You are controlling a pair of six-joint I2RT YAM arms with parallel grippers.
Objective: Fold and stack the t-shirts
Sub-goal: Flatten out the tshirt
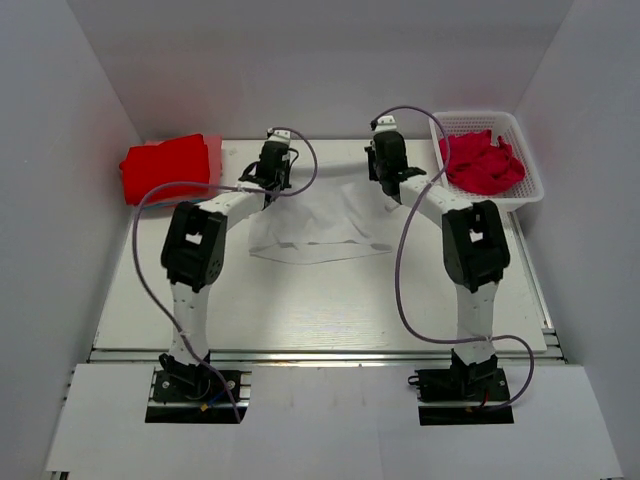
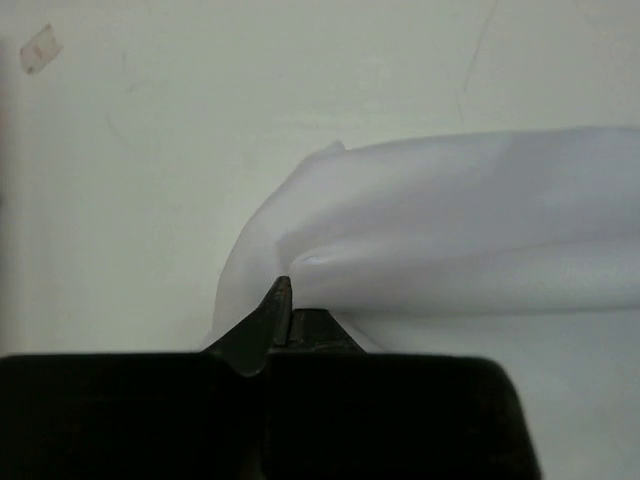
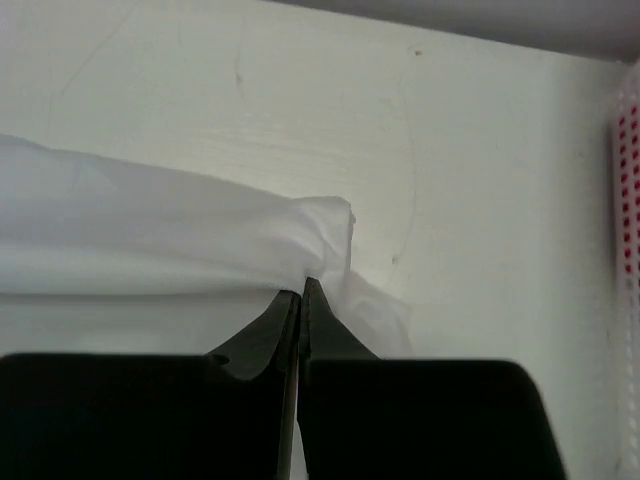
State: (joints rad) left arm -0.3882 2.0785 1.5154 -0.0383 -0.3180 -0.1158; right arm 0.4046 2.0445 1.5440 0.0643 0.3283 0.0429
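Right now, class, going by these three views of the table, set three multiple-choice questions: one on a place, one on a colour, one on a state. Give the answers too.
1. Where on the table does the basket stand?
A. far left
B. far right
C. near edge

2. What colour is the t-shirt spread in the middle?
A. red
B. blue
C. white

3. How are the left gripper and the right gripper?
A. both shut on the t-shirt
B. both open
C. one open, one shut

Answers: 1 B, the top view shows it at the far right; 2 C, its cloth is white in every view; 3 A, each wrist view shows fingertips pinched on the cloth.
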